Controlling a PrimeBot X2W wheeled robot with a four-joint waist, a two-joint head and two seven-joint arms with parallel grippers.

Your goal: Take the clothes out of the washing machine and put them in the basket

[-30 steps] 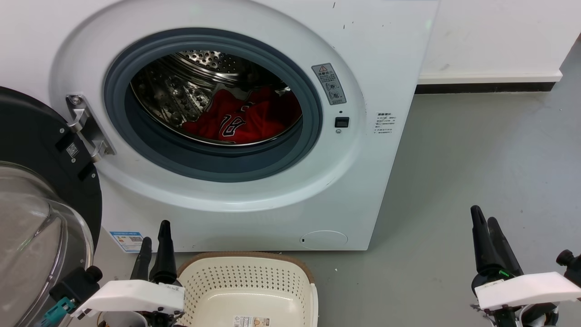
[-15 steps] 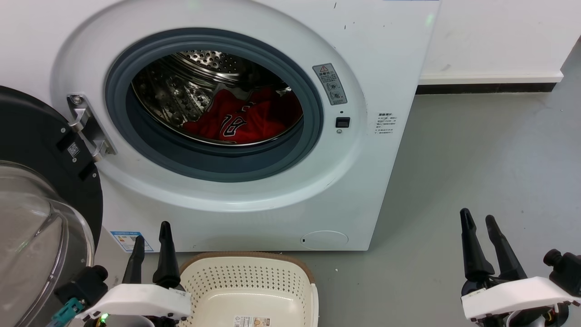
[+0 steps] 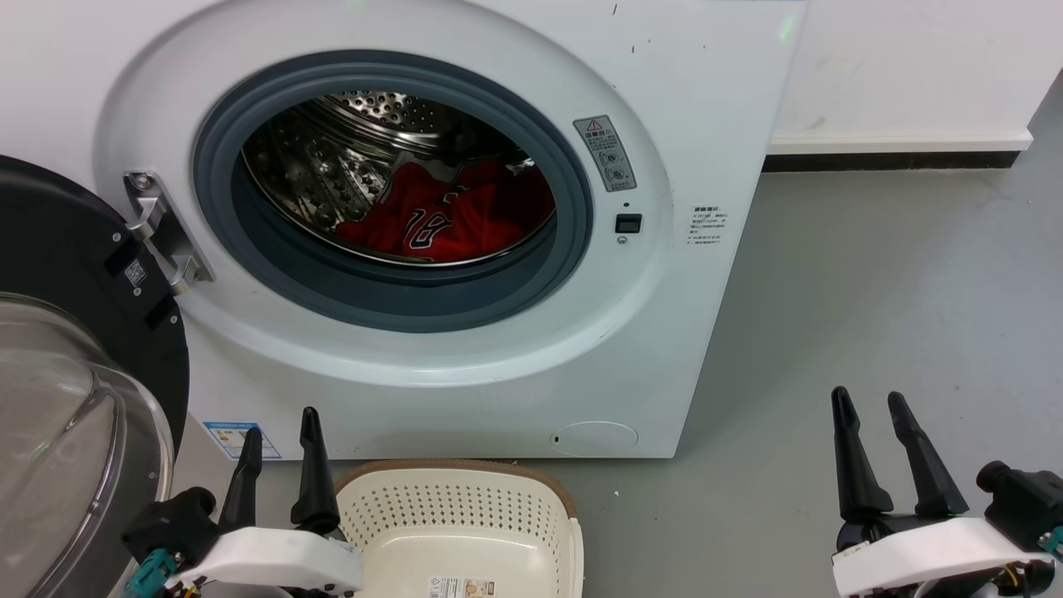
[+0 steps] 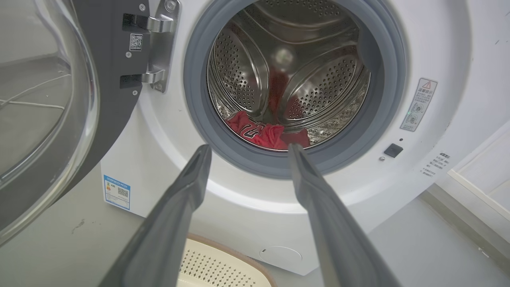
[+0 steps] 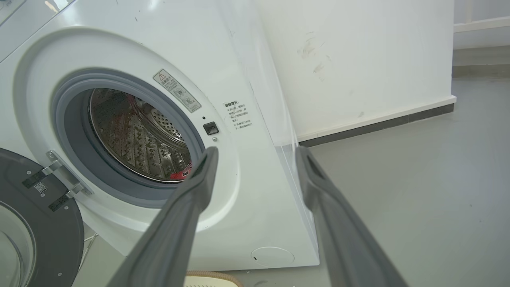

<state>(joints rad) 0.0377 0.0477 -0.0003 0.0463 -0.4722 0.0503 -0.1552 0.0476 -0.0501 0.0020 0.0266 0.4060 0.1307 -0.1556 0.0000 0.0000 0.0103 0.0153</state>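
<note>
The white washing machine (image 3: 681, 124) stands with its door swung open to the left. Red clothes (image 3: 448, 220) with white numbers lie at the bottom of the steel drum, also seen as clothes (image 4: 263, 133) and as a red sliver of clothes (image 5: 181, 173). The cream basket (image 3: 453, 507) sits on the floor right under the washer front, holding nothing. My left gripper (image 3: 281, 423) is open beside the basket's left rim, and in the left wrist view the left gripper (image 4: 249, 146) points at the drum opening. My right gripper (image 3: 867, 396) is open over bare floor, right of the washer; the right gripper (image 5: 257, 149) holds nothing.
The open round door (image 3: 75, 399), with its glass bowl and black rim, juts out at the lower left close to my left arm. Grey floor (image 3: 872, 274) stretches to the right of the washer, up to a white wall with a dark baseboard (image 3: 889, 159).
My right gripper has turned and has shifted a little left and down. My left gripper has edged right, turning slightly. The clothes have not moved.
</note>
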